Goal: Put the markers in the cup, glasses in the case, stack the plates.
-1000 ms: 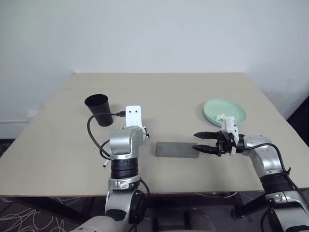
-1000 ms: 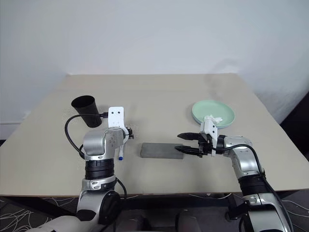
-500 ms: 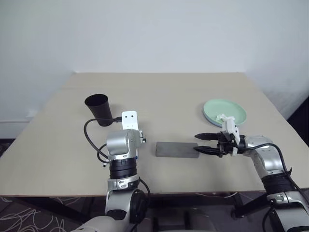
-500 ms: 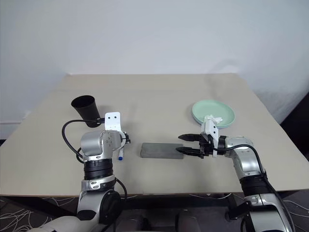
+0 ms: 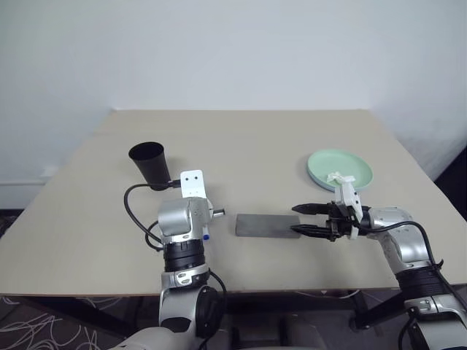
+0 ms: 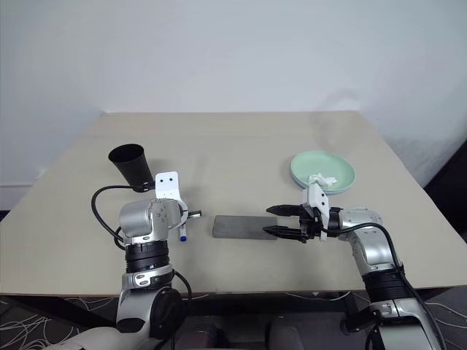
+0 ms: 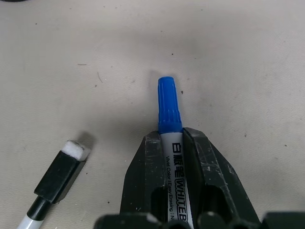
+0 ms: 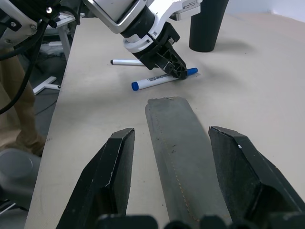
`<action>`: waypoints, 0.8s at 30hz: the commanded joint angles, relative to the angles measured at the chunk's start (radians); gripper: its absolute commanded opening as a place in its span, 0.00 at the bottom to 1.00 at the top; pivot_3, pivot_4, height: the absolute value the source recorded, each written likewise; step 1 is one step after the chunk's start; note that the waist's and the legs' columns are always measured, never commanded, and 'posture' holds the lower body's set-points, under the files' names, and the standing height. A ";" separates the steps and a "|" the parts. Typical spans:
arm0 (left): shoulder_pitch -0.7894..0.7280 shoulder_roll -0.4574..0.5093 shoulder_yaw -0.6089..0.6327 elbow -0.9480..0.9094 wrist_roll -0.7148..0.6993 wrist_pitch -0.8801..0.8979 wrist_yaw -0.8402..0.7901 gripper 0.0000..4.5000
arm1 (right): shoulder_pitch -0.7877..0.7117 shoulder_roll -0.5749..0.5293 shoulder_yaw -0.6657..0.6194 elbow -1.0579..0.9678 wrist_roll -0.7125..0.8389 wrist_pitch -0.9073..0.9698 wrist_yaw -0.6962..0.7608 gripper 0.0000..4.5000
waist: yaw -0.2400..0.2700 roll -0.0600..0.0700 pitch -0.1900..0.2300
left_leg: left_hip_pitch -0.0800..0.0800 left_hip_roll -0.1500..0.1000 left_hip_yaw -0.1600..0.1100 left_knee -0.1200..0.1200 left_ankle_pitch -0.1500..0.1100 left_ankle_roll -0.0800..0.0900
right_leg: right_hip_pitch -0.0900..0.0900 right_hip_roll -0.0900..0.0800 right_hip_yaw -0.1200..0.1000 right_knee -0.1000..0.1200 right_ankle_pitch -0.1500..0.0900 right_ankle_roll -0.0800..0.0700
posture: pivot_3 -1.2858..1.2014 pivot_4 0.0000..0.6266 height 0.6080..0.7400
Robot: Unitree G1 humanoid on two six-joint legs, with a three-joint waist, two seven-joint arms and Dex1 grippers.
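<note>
On table point(image 5: 277, 146): two markers point(image 8: 163, 78), left hand point(image 7: 172, 143) gripping one; right hand point(image 8: 172, 157) open.

A plain room with one beige table point(image 5: 292, 138) against a white wall point(image 5: 233, 51).

The table top is a pale beige, matt, with small marks and scratches seen close in the left wrist view. Behind it stands a white wall, smooth and bare, evenly lit with soft light and a faint shadow at the right side. Under the front edge of the table, the floor point(image 5: 44, 324) is dark with a pattern of thin pale curved lines. At the far left, a white baseboard point(image 5: 22, 182) runs along the wall.
</note>
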 commanded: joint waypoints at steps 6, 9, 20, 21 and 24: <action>-0.012 -0.046 0.016 0.013 -0.025 -0.012 -0.004 0.02 | -0.022 -0.008 -0.008 -0.015 0.010 -0.022 -0.005 0.59 | 0.000 0.000 0.000 | 0.001 0.000 0.000 0.000 0.000 -0.001 | 0.000 0.000 0.000 0.000 0.000 0.000 | 0.52 0.00 0.94; -0.026 -0.033 0.006 0.010 -0.029 -0.034 -0.013 0.02 | -0.027 -0.007 -0.006 -0.006 0.006 -0.029 -0.005 0.59 | 0.000 0.000 0.000 | 0.001 -0.001 0.000 0.000 0.000 -0.001 | 0.001 0.000 0.000 0.000 0.000 0.000 | 0.52 0.00 0.94; -0.112 0.132 -0.122 0.043 -0.021 -0.418 -0.145 0.02 | -0.043 -0.002 0.004 0.023 -0.002 -0.050 -0.013 0.59 | -0.001 -0.001 0.001 | -0.002 -0.001 0.001 -0.001 0.001 -0.001 | -0.002 0.000 0.000 0.000 0.000 -0.001 | 0.52 0.00 0.94; -0.130 0.168 -0.134 0.065 -0.013 -0.496 -0.162 0.02 | -0.044 -0.001 0.005 0.024 -0.002 -0.052 -0.013 0.59 | -0.002 -0.001 0.001 | -0.002 -0.001 0.001 -0.001 0.001 -0.001 | -0.003 0.001 0.000 0.000 0.000 -0.001 | 0.52 0.00 0.94; -0.174 0.272 -0.170 0.142 0.011 -0.696 -0.209 0.02 | -0.049 -0.001 0.005 0.024 0.001 -0.053 -0.013 0.59 | -0.001 -0.001 0.001 | -0.002 0.000 0.002 -0.003 0.002 -0.003 | -0.005 0.001 0.000 0.000 0.002 -0.005 | 0.52 0.00 0.94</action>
